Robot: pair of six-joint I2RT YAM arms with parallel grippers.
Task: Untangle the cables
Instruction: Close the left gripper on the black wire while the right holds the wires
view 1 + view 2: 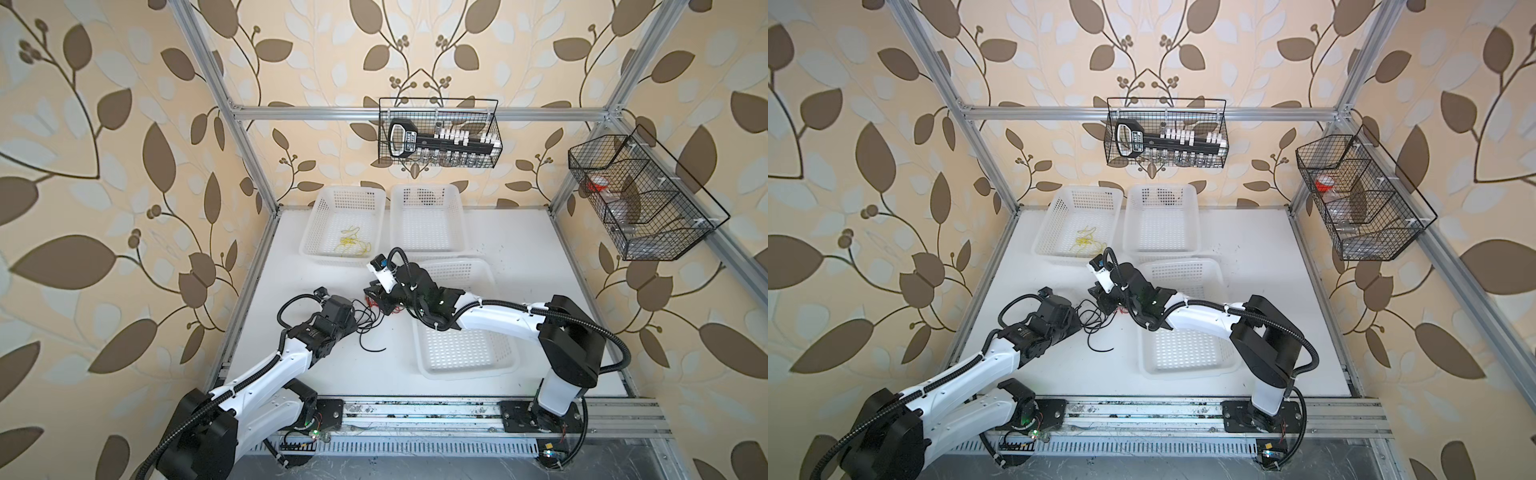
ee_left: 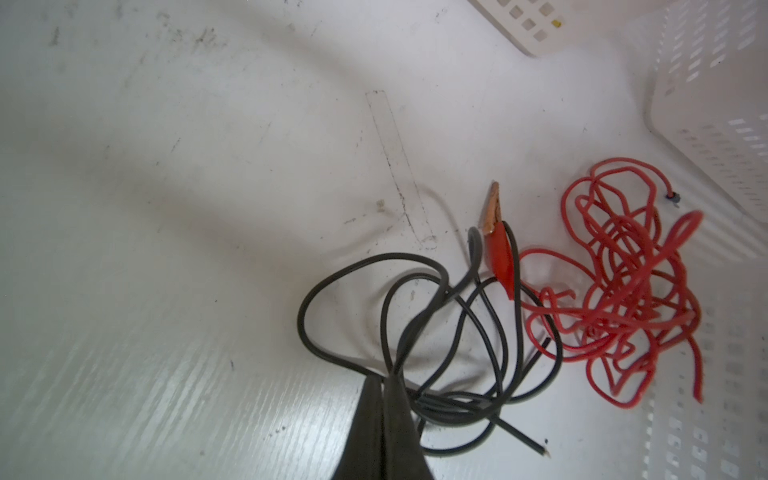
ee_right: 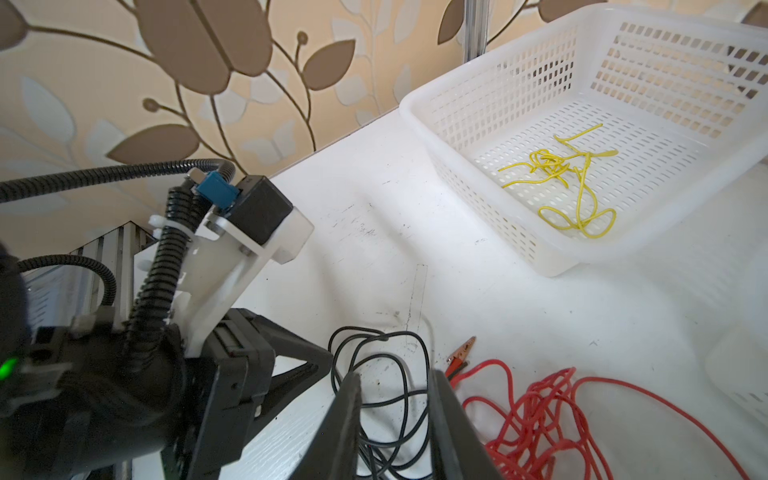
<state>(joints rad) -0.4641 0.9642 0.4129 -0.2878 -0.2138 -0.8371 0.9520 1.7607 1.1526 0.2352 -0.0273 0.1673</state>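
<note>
At table centre, between the two arms: black cable in loose overlapping loops, with no single long axis. Its bare free end trails toward 5 o'clock in both top views. The red cable is a dense heap touching the black loops on their 1 o'clock side. One black strand crosses the red-sleeved alligator clip. The clip's long axis runs roughly 6 to 12, copper nose toward the far baskets. The yellow cable lies apart, already in the white basket at 11 o'clock.

Left gripper sits at 8 o'clock of the black loops, jaws pressed together on black strands where several converge. Right gripper is over the tangle at 1 o'clock. Its jaws are narrowly apart, held above black loops and pinching nothing that I can see.

Step in hand, my reading: draw the black away from the red.
- Pull low and slow toward 8 o'clock, across the white table.
- Watch the strand over the clip, the likeliest snag.
- More than one strand may be pinched, so the whole coil may come at once.
- The right gripper would do better pinning the red heap than hovering above the black loops.
</note>
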